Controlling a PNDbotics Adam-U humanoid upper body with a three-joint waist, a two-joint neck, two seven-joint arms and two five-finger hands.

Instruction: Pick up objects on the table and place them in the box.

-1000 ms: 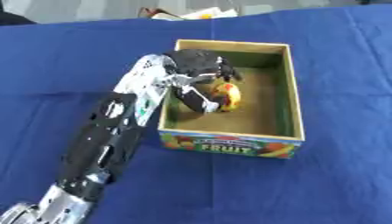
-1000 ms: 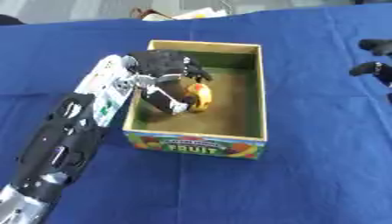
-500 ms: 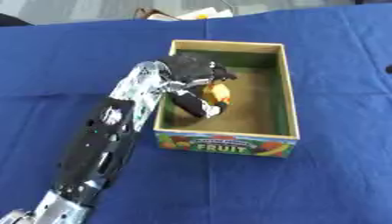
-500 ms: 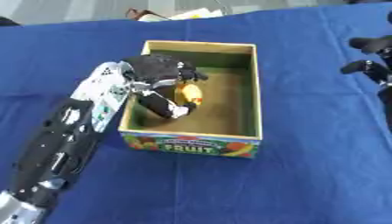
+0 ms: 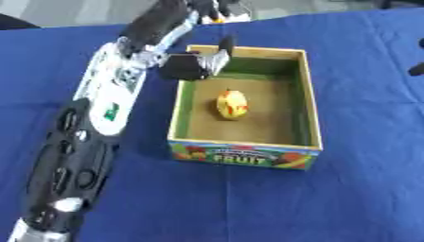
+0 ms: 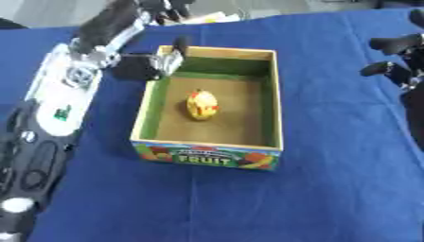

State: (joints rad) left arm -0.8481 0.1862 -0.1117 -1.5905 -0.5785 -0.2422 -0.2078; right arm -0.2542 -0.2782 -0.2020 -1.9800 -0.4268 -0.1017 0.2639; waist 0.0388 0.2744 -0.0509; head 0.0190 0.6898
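The fruit (image 5: 232,104) lies alone on the box (image 5: 308,101) floor, mid-frame, touching no wall. Your left hand (image 5: 201,64) sits at the box's upper-left corner, holding nothing; whether its fingers are straight or curled you can't tell from here. It sits well above the rim, so a sideways move would clear the wall. Your right hand (image 6: 396,56), at the right edge of the right eye view, holds nothing, fingers spread.
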